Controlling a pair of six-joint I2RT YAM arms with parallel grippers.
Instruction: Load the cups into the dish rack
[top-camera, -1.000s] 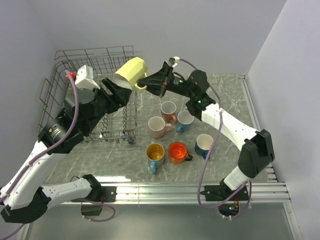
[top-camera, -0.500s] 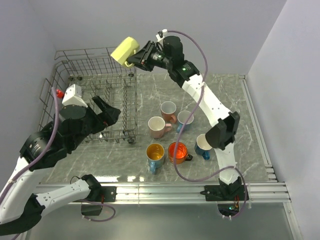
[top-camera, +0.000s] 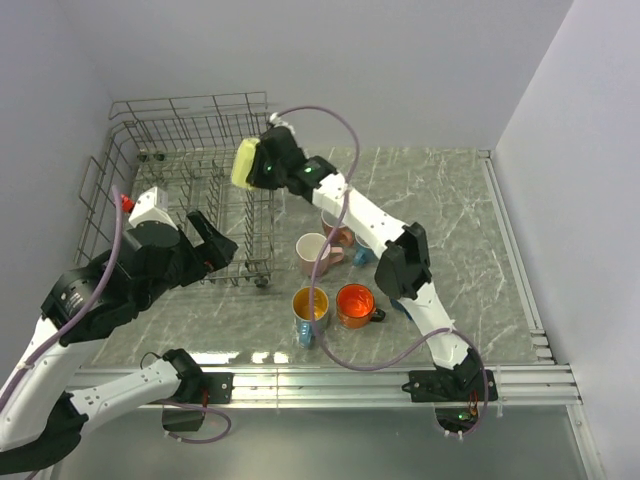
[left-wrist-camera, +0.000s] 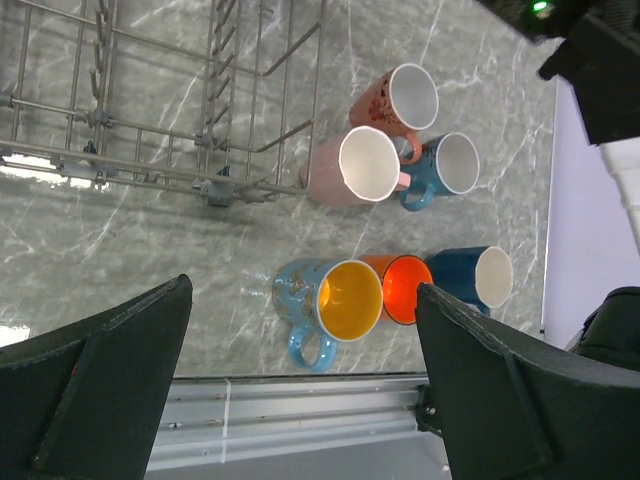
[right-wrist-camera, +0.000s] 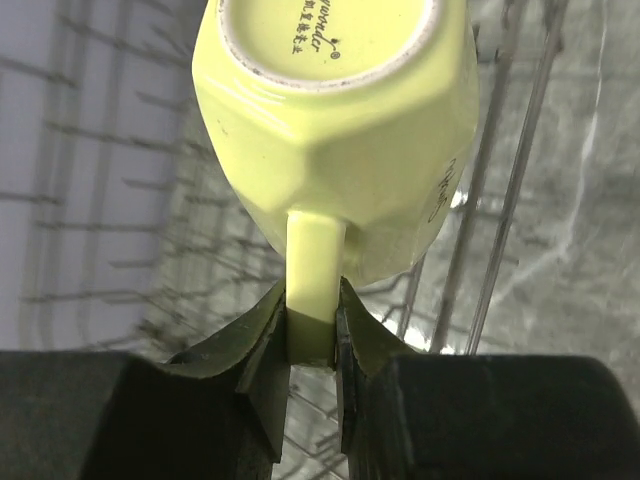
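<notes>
My right gripper (top-camera: 264, 167) is shut on the handle of the pale yellow cup (top-camera: 244, 164), held bottom-up over the right side of the dish rack (top-camera: 150, 170). In the right wrist view the gripper (right-wrist-camera: 313, 330) pinches the handle of the yellow cup (right-wrist-camera: 340, 120) above the rack wires (right-wrist-camera: 500, 200). My left gripper (top-camera: 212, 240) is open and empty at the rack's near right corner. Its view shows the gripper (left-wrist-camera: 303, 292) above the butterfly cup (left-wrist-camera: 335, 300), orange cup (left-wrist-camera: 405, 290), dark blue cup (left-wrist-camera: 480, 277), pale pink cup (left-wrist-camera: 358, 167), salmon cup (left-wrist-camera: 405, 98) and light blue cup (left-wrist-camera: 450, 165).
The cups stand grouped on the marble table (top-camera: 450, 200) right of the rack: salmon (top-camera: 337, 218), pale pink (top-camera: 314, 253), orange (top-camera: 355, 303), butterfly (top-camera: 310, 310). My right arm (top-camera: 400, 265) crosses over them and hides the blue ones. A metal rail (top-camera: 380, 380) runs along the near edge.
My right gripper has carried the yellow cup from high behind the rack down to its right side. My left gripper had let go of the cup and has drawn back.
</notes>
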